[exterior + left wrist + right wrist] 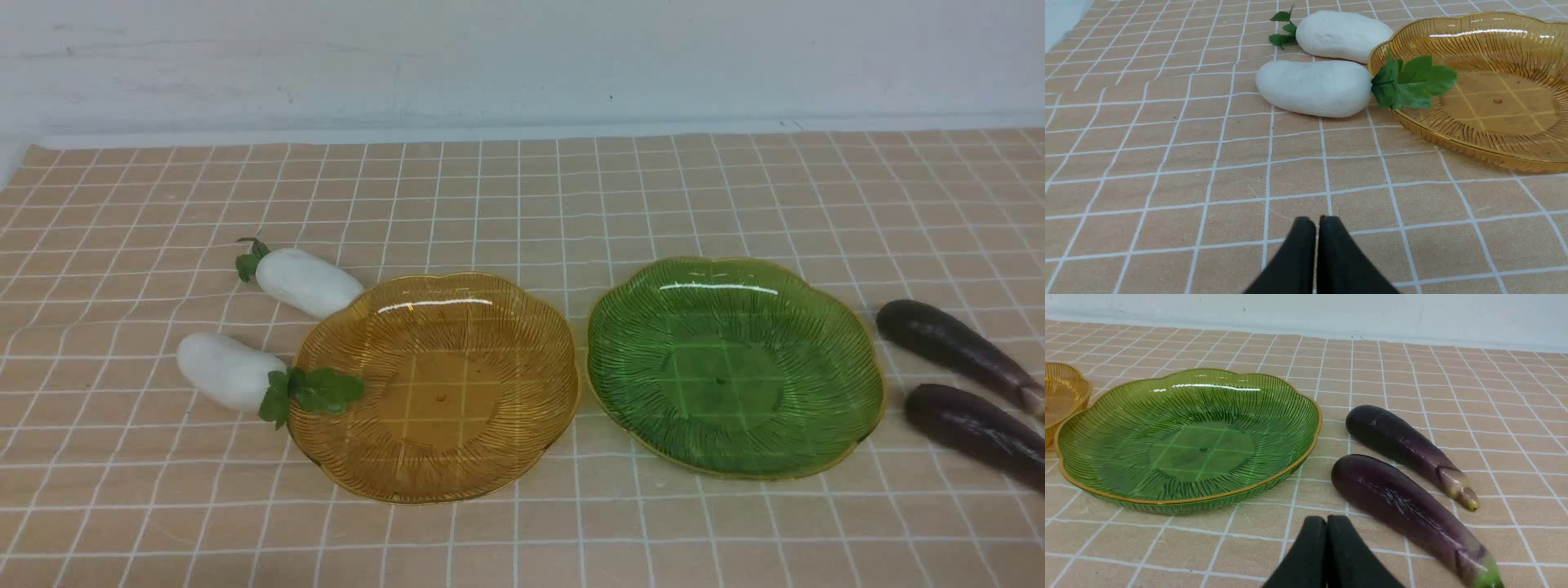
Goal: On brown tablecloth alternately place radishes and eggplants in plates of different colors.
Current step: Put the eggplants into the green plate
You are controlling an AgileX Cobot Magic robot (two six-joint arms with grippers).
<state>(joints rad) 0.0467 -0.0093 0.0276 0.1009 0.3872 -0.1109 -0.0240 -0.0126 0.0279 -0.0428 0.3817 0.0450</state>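
A pale bluish-white wall [522, 57] (faintly scuffed) stands behind, evenly lit.

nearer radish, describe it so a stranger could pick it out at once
Find the amber plate, left of the green plate on the brown tablecloth. Two white radishes lie at its left rim. The nearer radish is the one whose green leaves lap over the plate's rim; the farther radish points its leaves away.

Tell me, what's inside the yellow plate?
No vegetable lies in the amber plate. Only the green leaves of the nearer radish poke over its rim. The brown tablecloth shows through the glass. The leaves hide a bit of its ribbed wall.
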